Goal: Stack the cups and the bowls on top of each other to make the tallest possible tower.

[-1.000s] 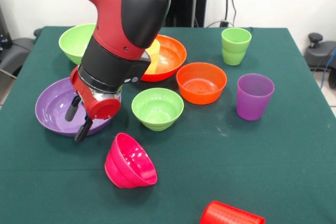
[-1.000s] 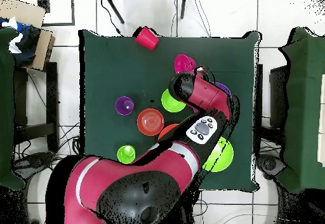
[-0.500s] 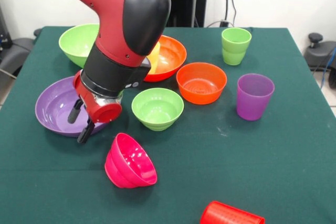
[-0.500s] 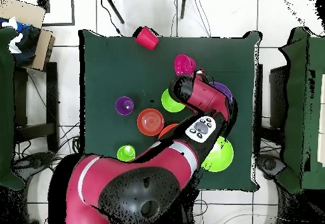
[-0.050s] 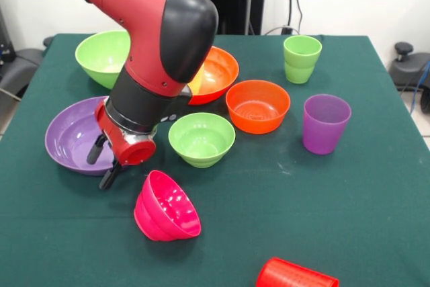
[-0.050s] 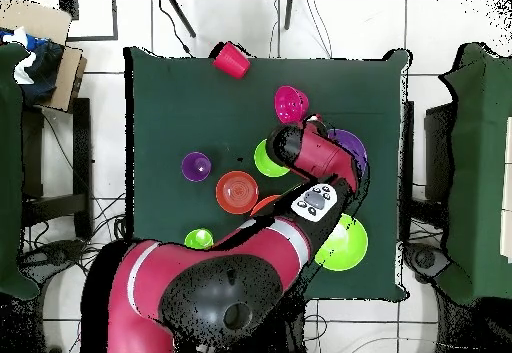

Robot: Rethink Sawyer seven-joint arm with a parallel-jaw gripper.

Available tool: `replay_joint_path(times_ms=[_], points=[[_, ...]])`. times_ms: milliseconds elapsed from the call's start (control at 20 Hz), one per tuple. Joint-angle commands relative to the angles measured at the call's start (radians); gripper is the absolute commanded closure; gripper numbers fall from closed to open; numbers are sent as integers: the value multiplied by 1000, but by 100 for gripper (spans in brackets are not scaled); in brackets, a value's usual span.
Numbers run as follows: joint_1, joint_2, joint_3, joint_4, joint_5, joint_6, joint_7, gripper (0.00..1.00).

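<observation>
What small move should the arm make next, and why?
Probably ease toward the magenta-pink bowl and lower. The open gripper holds nothing and hangs at the large purple bowl's near rim, and the tipped pink bowl is the closest loose piece.

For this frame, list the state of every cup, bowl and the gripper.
Gripper: open, empty.
Small magenta-pink plastic bowl: tipped on its side.
Red plastic cup: lying on its side.
Large purple plastic bowl: upright, empty.
Small lime green plastic bowl: upright, empty.
Purple plastic cup: upright.
</observation>
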Motion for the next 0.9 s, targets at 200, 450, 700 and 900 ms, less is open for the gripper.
replay_joint_path(times_ms=[200, 450, 700, 900], points=[[-13, 55, 144, -37, -10, -51, 120, 0], [-15, 53, 144, -36, -12, -49, 115, 0], [-21, 55, 157, -28, -14, -65, 116, 0], [-26, 41, 168, -7, -24, -72, 111, 0]])
